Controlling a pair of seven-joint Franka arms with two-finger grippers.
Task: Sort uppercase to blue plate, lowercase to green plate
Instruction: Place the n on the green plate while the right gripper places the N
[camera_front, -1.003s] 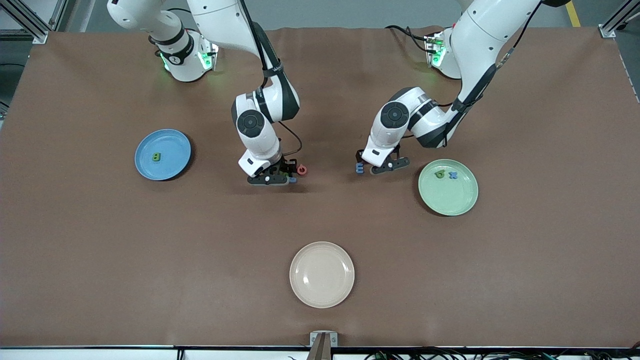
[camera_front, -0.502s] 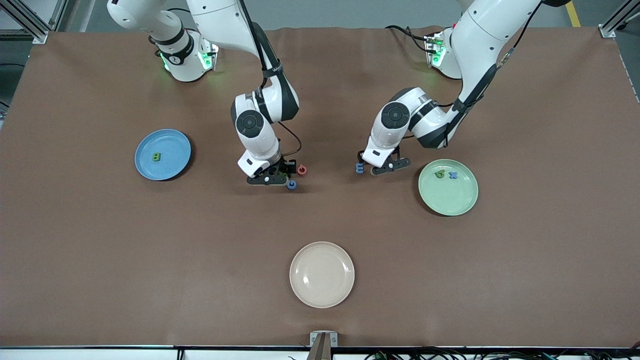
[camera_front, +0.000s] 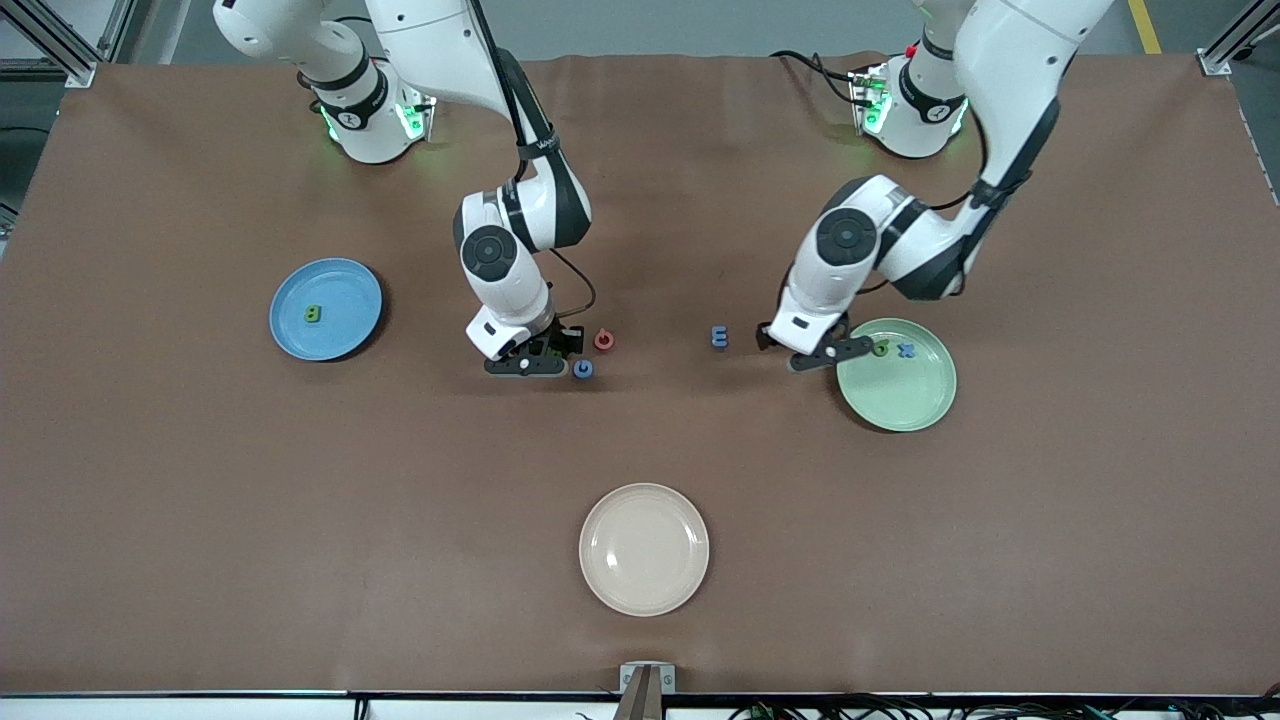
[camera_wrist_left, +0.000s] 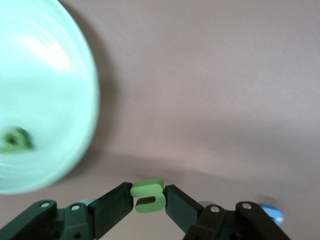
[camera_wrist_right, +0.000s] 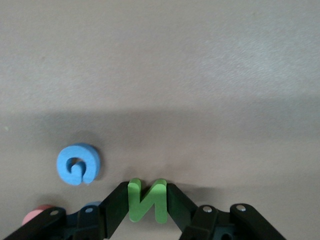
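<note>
Between its fingers, left gripper (camera_wrist_left: 149, 200) pinches green u (camera_wrist_left: 148, 195); right gripper (camera_wrist_right: 147, 202) pinches green N (camera_wrist_right: 146, 199).

In the left wrist view the green plate (camera_wrist_left: 45, 100) is blurred and cut off by the edge, its green letter (camera_wrist_left: 15, 140) unreadable. From the front, both held letters are hidden beneath the arms.

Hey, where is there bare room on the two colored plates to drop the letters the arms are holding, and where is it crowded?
The blue plate holds only the green B, so most of it is bare. On the green plate, the green g and blue x crowd the part farther from the camera; the nearer part is bare. The left gripper holds the green u, the right gripper the green N.
</note>
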